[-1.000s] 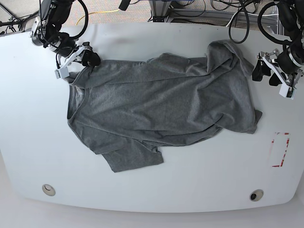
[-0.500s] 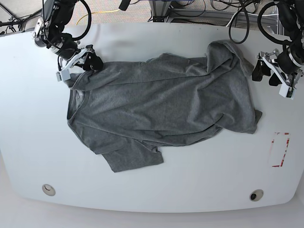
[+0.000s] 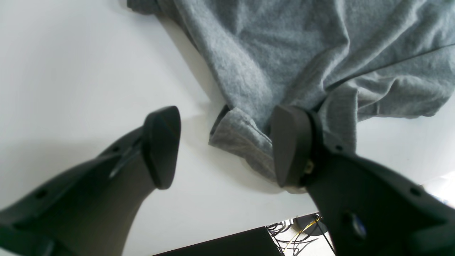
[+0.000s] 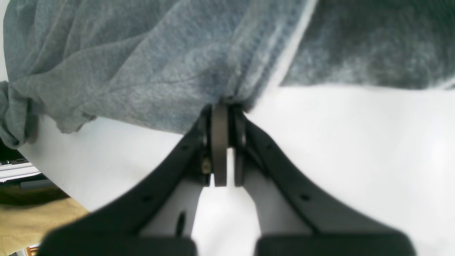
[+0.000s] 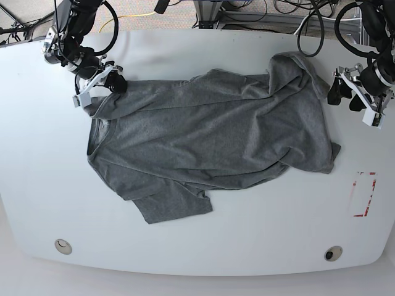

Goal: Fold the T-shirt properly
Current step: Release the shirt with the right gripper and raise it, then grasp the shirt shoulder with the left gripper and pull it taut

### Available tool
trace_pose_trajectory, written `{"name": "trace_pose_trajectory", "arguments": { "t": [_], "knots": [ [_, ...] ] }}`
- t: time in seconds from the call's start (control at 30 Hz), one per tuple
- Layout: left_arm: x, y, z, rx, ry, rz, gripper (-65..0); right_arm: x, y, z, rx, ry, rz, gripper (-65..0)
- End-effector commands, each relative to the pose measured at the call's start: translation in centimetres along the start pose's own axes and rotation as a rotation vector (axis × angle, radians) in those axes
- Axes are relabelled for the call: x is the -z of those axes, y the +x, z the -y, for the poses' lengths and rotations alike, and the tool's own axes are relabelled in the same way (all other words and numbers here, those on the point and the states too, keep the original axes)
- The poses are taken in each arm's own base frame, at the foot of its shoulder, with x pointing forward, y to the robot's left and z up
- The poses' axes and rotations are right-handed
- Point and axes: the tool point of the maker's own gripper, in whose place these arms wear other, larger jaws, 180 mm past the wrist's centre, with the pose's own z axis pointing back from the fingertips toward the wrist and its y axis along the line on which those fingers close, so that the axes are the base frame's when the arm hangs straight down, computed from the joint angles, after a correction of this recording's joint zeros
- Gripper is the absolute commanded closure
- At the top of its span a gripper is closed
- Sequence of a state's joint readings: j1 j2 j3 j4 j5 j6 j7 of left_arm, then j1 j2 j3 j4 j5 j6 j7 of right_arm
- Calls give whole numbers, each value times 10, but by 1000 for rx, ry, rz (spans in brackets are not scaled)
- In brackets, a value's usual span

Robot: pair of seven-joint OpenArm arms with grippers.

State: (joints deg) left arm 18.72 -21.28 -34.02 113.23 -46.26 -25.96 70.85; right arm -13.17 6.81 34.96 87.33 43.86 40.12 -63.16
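The dark heather-grey T-shirt (image 5: 210,135) lies wrinkled on the white table (image 5: 203,240), with its neck to the left and one sleeve sticking out at the front. My right gripper (image 5: 105,86) is at the shirt's far left shoulder. In the right wrist view it (image 4: 224,110) is shut on a pinch of the cloth (image 4: 160,71). My left gripper (image 5: 345,95) is open at the shirt's right edge. In the left wrist view it (image 3: 227,147) is open over a rolled hem corner (image 3: 238,135), with the right finger (image 3: 289,145) above the cloth.
A red-outlined mark (image 5: 364,194) is on the table at the right. Two round holes (image 5: 63,246) (image 5: 333,253) sit near the front edge. Cables and stands lie beyond the far edge. The table edge (image 3: 249,234) is close behind my left gripper.
My right gripper has closed on the shirt's shoulder. The left arm has not moved.
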Motion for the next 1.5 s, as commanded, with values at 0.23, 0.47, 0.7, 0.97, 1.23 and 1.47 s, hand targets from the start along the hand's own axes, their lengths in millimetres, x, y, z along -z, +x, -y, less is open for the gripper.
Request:
{"name": "trace_pose_trajectory", "arguments": {
  "t": [0.23,0.47,0.7,0.97,1.23,1.47],
  "knots": [
    [-4,10,-2,14,7,35,-397,-24,-10,-5,-85,-52,-44,0],
    [-4,0,0,9,-2,11,-508,-33,-15,-8,-112,-66,-52,0],
    [2,-24,-25,-131,26,9,-515,-32,-18,-10,-105,-62,-55,0],
    [29,-36,-22,-175,-49,-29,-515,-28,-21,-14,-89,-51,-51,0],
    [47,-41,0,-132,-132,-70,-515,-26,-20,-17,-84,-44,-44,0],
    [56,-62,-3,-200,-149,-119,-507,-26,-22,-16,-81,-46,-48,0]
  ]
}}
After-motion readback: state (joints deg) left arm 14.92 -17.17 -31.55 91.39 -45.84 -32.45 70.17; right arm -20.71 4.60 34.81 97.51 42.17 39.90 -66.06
